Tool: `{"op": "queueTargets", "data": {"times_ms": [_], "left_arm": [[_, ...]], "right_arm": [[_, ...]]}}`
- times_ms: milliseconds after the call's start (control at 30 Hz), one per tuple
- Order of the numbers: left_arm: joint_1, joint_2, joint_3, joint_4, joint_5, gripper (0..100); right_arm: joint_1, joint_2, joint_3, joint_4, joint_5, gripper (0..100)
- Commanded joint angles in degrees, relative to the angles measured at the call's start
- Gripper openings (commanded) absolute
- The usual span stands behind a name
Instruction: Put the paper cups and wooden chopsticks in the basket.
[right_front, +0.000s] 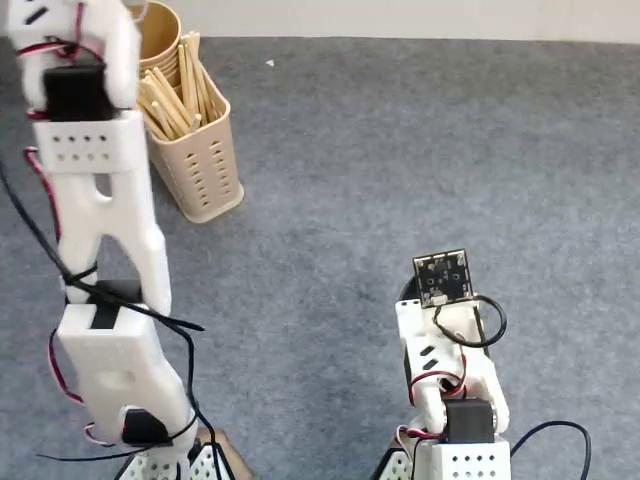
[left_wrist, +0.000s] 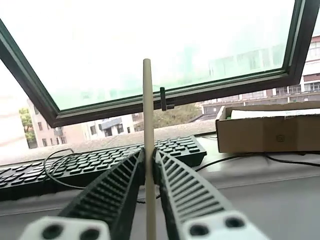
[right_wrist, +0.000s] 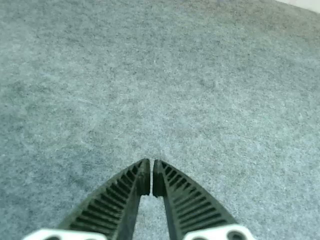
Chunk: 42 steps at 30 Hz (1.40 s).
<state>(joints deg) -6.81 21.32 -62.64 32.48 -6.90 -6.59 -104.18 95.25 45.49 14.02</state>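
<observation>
- A chopstick (left_wrist: 148, 110), a pale, smooth, round wooden rod, stands upright between the ribbed black fingers of the left claw (left_wrist: 149, 160), which is clamped on its lower part. The blunt tip rises well above the fingertips.
- More chopsticks (right_front: 175, 95) of the same light wood lean as a loose bundle in the basket (right_front: 205, 170). This is a tall beige plastic bin with rounded corners and rows of small slots in its walls, and it stands at the table's far left.
- A brown paper cup (right_front: 160, 35) sits at the basket's far end, touching the bundle. I cannot tell whether it is inside the basket or just behind it.
- The left arm (right_front: 105, 200), white printed plastic with red and black wires, stretches along the table's left side and overlaps the basket's near edge and the cup.
- The right claw (right_wrist: 151, 177) has its ribbed fingers together with nothing between them, above bare grey carpet (right_wrist: 210, 75) with a short, fuzzy nap.
- The right arm (right_front: 450, 380) is folded at the near right, well apart from the basket.
- Past the held chopstick lie a black keyboard (left_wrist: 75, 165) and a cardboard box (left_wrist: 265, 132), below a dark-framed window (left_wrist: 235, 82).
</observation>
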Motion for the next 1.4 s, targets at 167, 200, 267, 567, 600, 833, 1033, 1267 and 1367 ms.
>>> {"op": "queueTargets", "data": {"times_ms": [167,200,267,567,600,833,1033,1267,1367], "left_arm": [[5.32,-1.71,4.88,-2.81,0.79,1],[5.32,-1.71,5.85,-2.81,0.79,1],[5.14,-1.71,7.78,-2.9,0.79,1],[5.23,-1.8,15.78,-2.81,0.88,1],[5.23,-1.89,16.75,-2.81,0.97,1],[3.65,-2.42,19.65,1.76,9.32,1],[3.56,-2.42,19.65,3.87,9.49,1],[2.68,-6.37,19.74,4.04,13.8,11],[1.8,-8.66,19.65,6.59,14.77,13]], "right_arm": [[-0.48,-0.22,5.05,-0.84,0.53,2.9],[-0.48,-0.22,5.05,-0.84,0.53,2.9],[-0.48,-0.22,5.05,-0.84,0.53,2.9],[-0.48,-0.22,5.05,-0.84,0.53,2.9],[-0.48,-0.22,5.05,-0.84,0.53,2.9],[-0.48,-0.22,5.05,-0.84,0.53,2.9],[-0.48,-0.22,5.05,-0.84,0.53,2.9],[-0.48,-0.22,5.05,-0.92,0.53,2.9],[-0.48,-0.22,5.05,-0.92,0.53,2.9]]}}
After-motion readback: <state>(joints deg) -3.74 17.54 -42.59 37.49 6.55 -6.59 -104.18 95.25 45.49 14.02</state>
